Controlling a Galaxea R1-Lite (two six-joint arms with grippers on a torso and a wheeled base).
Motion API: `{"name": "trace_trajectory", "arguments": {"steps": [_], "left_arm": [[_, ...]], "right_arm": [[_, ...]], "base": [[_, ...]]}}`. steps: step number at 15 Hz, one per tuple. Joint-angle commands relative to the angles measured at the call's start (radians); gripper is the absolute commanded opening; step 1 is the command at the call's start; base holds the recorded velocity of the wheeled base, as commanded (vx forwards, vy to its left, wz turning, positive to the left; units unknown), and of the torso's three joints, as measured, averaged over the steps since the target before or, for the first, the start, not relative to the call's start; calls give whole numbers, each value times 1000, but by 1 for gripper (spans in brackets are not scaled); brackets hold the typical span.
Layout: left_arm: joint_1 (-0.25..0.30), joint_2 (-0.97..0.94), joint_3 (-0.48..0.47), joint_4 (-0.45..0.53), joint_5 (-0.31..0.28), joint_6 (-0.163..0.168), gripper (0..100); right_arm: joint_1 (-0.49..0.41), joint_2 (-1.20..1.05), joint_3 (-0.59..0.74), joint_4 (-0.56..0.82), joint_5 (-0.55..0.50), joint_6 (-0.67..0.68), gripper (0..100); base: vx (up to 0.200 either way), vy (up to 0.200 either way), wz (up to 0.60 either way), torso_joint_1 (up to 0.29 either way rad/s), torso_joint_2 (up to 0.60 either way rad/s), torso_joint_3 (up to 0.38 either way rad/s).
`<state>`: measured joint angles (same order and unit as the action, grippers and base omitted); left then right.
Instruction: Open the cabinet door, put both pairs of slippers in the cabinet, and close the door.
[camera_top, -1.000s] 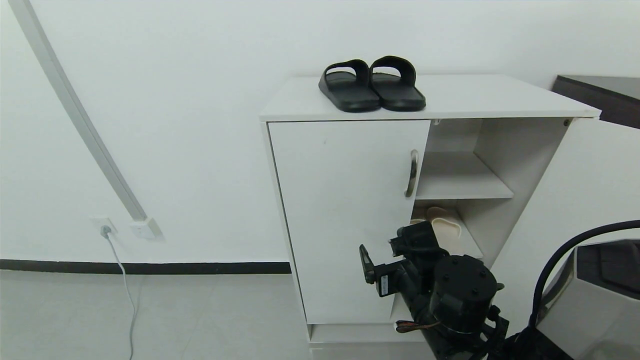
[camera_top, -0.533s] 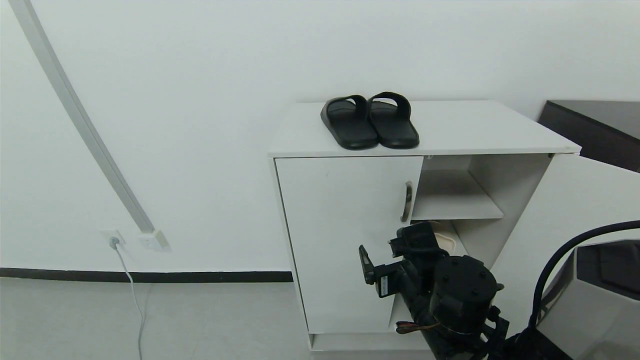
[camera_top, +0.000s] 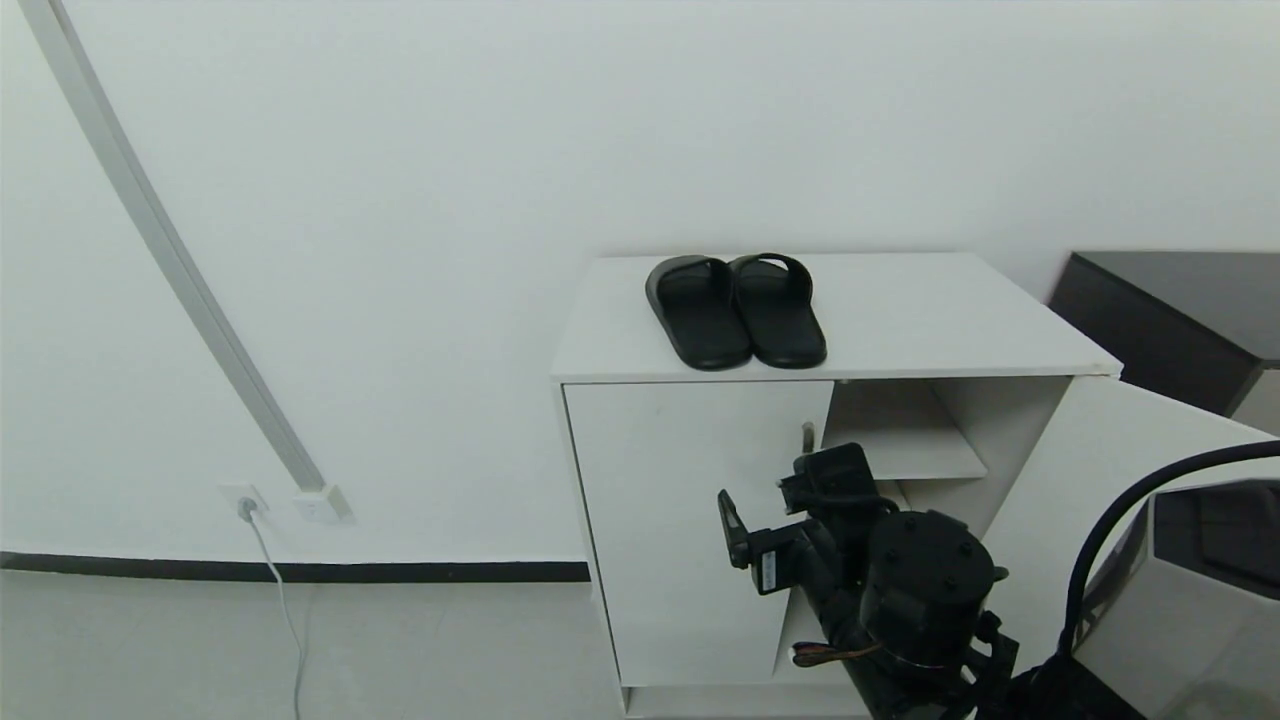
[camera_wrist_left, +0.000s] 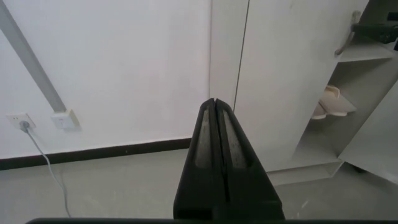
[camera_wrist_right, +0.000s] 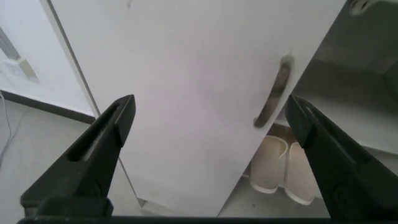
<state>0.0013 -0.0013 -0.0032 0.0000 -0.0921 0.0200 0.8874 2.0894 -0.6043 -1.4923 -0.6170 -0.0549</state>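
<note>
Head view: the right cabinet door was found swung open, so step 1 was judged done. A beige slipper pair was seen inside the cabinet on its lower shelf, so the 1st pair was judged stowed. The black slipper pair was seen on the cabinet top, untouched; stowing it & shutting the door were judged outstanding.

Counted: 2 pairs (4 slippers), 2 doors, 1 handle.

In front of the cabinet's shut left door, the right gripper was held spread wide, empty. Off the cabinet's left side, the left gripper was pressed closed on nothing.
</note>
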Motion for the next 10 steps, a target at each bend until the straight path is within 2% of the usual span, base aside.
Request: {"name": "trace_trajectory", "arguments": {"steps": [1,10], "left_arm": [[0,1,0,0,0,1,0],[-1,1,0,0,0,1,0]], "right_arm": [[1,0,0,0,0,0,100],[-1,1,8,1,0,0,100]], "base": [[0,0,0,217,-540,-320],[0,0,0,249,-572,-325]]}}
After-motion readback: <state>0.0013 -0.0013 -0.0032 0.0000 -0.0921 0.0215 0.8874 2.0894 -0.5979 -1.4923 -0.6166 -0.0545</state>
